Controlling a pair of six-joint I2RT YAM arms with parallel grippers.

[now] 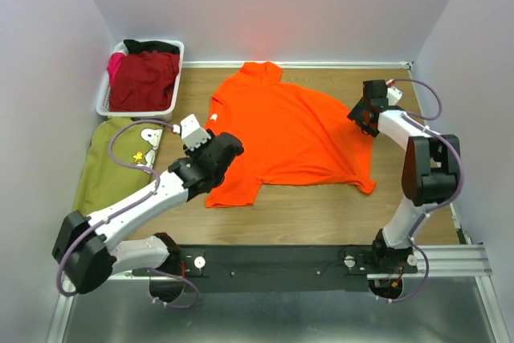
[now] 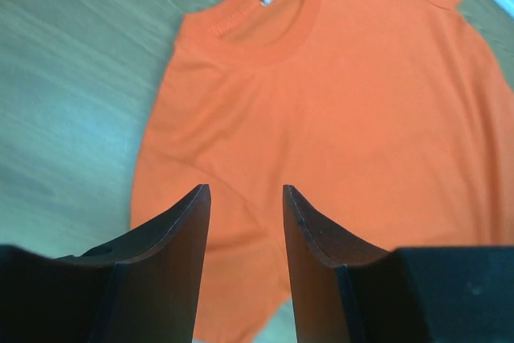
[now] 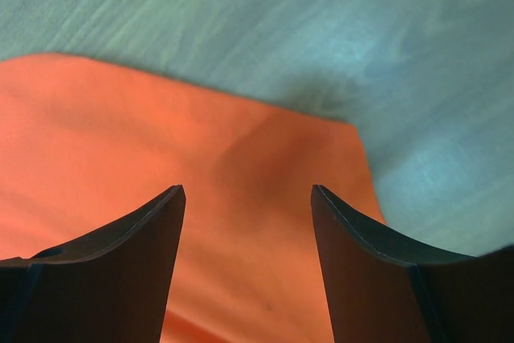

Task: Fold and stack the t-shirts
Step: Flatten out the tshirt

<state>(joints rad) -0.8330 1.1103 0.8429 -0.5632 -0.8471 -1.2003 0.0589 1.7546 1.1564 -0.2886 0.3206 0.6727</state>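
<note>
A bright orange t-shirt [image 1: 293, 130] lies spread flat on the wooden table, collar toward the left and hem toward the right. My left gripper [image 1: 231, 149] hovers over its near-left sleeve, open, with only orange cloth [image 2: 337, 102] showing below the gap [image 2: 245, 194]. At the shirt's far-right hem corner [image 3: 321, 158] my right gripper [image 1: 363, 118] is open and empty [image 3: 247, 190]. An olive t-shirt with a cartoon-dog print [image 1: 112, 166] lies folded at the table's left. Dark red t-shirts [image 1: 144, 82] are piled in the basket.
A white slatted basket [image 1: 103, 106] stands at the back left corner. Pale walls close in the table on the left, back and right. Bare wood [image 1: 321, 214] shows between the orange shirt and the arm bases.
</note>
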